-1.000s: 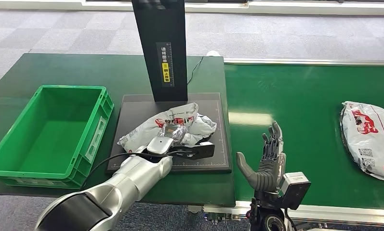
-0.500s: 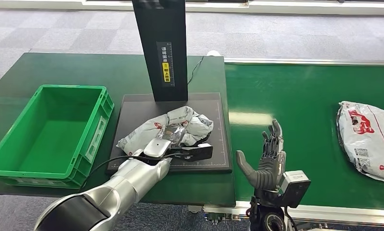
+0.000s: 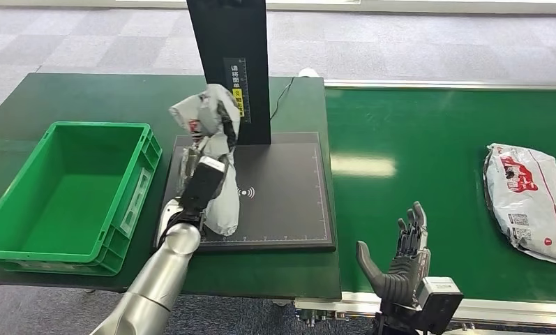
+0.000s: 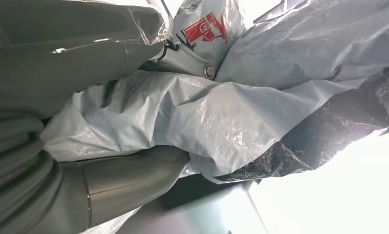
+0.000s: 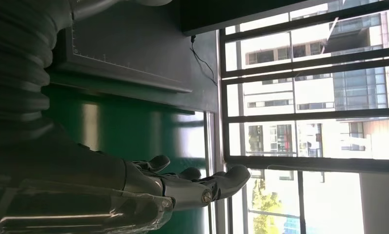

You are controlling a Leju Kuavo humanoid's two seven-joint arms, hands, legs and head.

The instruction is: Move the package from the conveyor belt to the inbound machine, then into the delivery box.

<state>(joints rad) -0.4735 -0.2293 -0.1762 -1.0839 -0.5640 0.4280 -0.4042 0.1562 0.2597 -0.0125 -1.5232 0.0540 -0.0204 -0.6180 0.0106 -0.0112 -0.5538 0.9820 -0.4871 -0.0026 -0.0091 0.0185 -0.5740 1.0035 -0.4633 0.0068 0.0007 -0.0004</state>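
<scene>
L hand: [image 3: 199, 187] grips the grey poly mailer package [image 3: 215, 150], fingers wrapped round its crumpled middle; wrist cam shows thumb [image 4: 75, 61] pressed into the plastic.
Package: lifted off the scan pad, hanging upright, top end in front of the black post, bottom end just over the pad's 9 o'clock side. Red print near the top.
R hand: [image 3: 400, 255] fingers spread & pointing up, palm bare, holds nothing; sits at 6 o'clock edge of the belt.
Inbound machine: black scan pad [image 3: 282, 195] w/ white grid marks + wireless icon, black post [image 3: 229, 63] at its 12 o'clock w/ yellow label.
Delivery box: green crate [image 3: 24, 241], at 9 o'clock of the pad, just beside it.
Surface: dark green table [image 3: 86, 94] under crate & pad; brighter green conveyor belt [image 3: 414, 146] at 3 o'clock, metal rail along far edge.
2nd mailer: [image 3: 529, 199] lies flat on belt, far 3 o'clock.
Room: grey carpet tiles [image 3: 414, 49] beyond table; R wrist cam shows big windows [image 5: 304, 97], buildings outside.
</scene>
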